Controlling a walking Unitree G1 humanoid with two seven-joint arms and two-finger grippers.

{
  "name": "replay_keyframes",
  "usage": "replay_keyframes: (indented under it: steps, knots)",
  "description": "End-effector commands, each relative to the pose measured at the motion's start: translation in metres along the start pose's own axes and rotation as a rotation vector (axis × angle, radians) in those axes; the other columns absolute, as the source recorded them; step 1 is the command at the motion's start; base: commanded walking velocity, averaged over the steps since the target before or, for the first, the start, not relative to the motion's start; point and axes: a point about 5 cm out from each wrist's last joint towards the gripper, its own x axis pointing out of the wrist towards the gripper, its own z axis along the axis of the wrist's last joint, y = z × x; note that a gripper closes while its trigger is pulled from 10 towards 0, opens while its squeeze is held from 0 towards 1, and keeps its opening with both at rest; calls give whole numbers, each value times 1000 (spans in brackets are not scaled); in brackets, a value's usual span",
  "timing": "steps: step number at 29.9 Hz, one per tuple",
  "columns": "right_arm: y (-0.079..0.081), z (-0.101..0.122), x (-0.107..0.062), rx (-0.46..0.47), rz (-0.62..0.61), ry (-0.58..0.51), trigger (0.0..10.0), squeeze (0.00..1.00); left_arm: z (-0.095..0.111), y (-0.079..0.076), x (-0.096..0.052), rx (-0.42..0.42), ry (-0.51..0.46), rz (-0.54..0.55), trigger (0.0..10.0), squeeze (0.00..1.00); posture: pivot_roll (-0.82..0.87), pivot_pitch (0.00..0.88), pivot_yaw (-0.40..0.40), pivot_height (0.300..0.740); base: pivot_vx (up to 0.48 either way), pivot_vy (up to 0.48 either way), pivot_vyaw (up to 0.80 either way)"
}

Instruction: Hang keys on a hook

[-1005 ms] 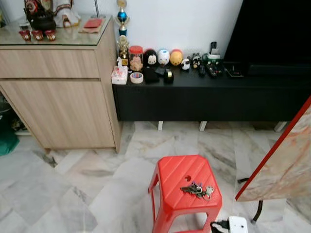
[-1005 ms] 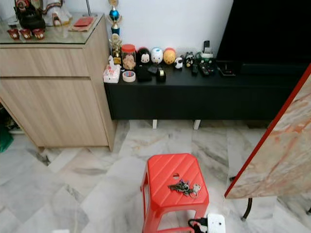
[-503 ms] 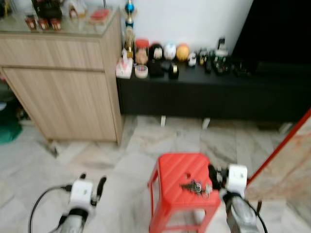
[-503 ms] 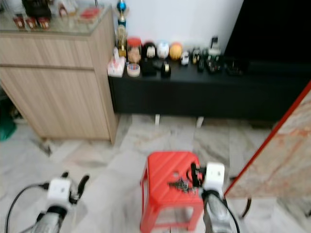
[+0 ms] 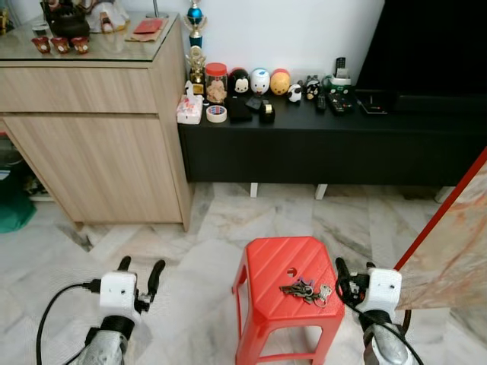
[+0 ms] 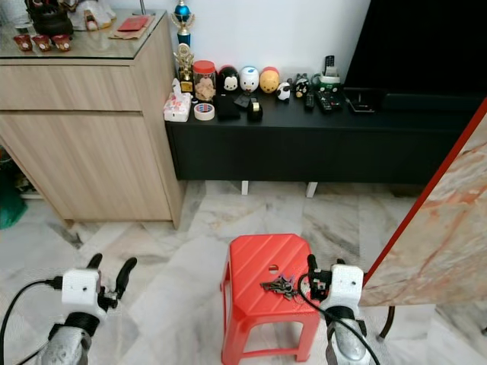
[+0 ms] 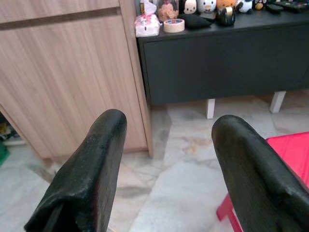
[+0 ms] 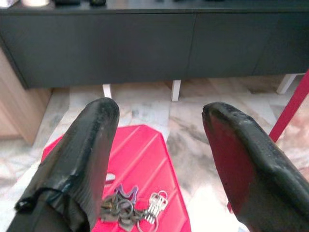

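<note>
Item: keys (image 5: 307, 291), one loose bunch on rings, with several metal blades and a dark fob. It lay flat on the top of the red stool (image 5: 274, 266), toward the stool's 4 o'clock corner, just past the small hole in the seat.

Handling (a judgement): light, hard and jangly, likely to splay and slide on the smooth plastic. The best hold looked to be across the clustered rings at the middle, not a single blade, which would leave the rest dangling.

Right gripper (image 5: 352, 283): fingers spread apart, empty, just beside the stool's right edge. The keys sat at about its 9 o'clock, near but not touching. In the right wrist view they lay low between the two fingers (image 8: 84, 159), below the tips.

Left gripper (image 5: 139, 275): fingers apart, empty, over bare floor well to the stool's 9 o'clock.

Surroundings: wooden cabinet (image 5: 99, 129) and black console (image 5: 319, 144) at 12 o'clock. No hook could be made out.
</note>
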Motion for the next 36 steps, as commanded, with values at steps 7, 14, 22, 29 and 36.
replay_keyframes:
  steps: [7,14,22,29,36]
  knots:
    - [0,3,3,32,-39,-6,10000,0,2,6,4,-21,22,7,10000,0,67,0,6,736,0,0,0]
    - [8,3,4,40,-25,-3,10000,0,10,6,12,-37,19,1,10000,0,72,0,9,736,0,0,0]
    - [15,6,8,45,11,-1,10000,0,12,6,12,-35,24,11,10000,0,87,0,-8,736,0,-228,0]
    - [14,7,10,1,26,8,10000,0,10,7,9,-47,37,33,10000,0,87,0,-16,736,0,-38,0]
    - [14,11,14,6,36,6,10000,0,11,5,9,-49,44,29,10000,0,87,0,-22,736,0,0,636]
